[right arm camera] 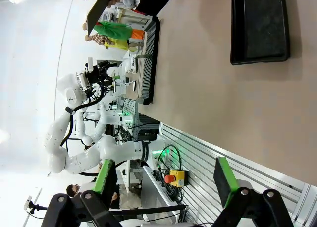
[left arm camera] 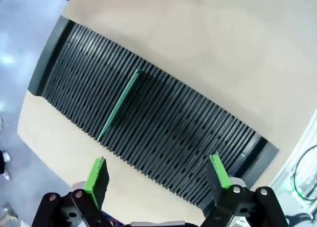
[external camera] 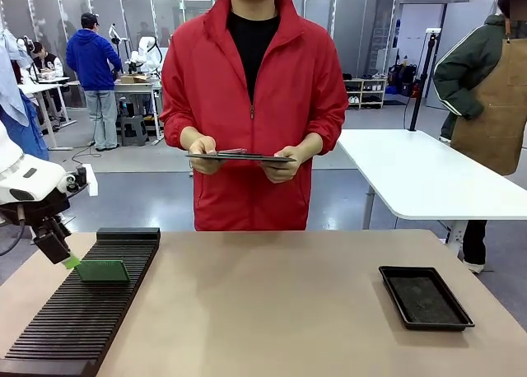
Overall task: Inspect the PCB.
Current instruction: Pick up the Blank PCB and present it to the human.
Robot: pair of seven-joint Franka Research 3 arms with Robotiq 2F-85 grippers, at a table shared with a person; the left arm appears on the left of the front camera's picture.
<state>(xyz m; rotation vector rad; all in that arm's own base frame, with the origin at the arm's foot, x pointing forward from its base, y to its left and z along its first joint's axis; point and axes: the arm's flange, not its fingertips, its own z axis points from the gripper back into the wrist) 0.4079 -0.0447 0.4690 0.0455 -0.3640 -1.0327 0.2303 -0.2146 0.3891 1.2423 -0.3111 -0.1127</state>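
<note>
The PCB [external camera: 103, 270], a dark-green board, stands on edge in a slot of the black ribbed rack [external camera: 78, 319]. My left gripper [external camera: 64, 256] hovers just left of it, a green pad close to the board's corner. In the left wrist view the PCB [left arm camera: 119, 104] shows as a thin green edge across the rack [left arm camera: 168, 128], ahead of my left gripper [left arm camera: 157, 175], which is open with nothing between its fingers. My right gripper [right arm camera: 166, 180] is open and empty, off the table's edge.
A person in a red jacket stands at the far side holding a dark flat panel [external camera: 239, 156] in both hands. A shallow black tray [external camera: 424, 297] lies at the right, also seen as the tray [right arm camera: 260, 26] in the right wrist view. A white table [external camera: 428, 175] stands behind.
</note>
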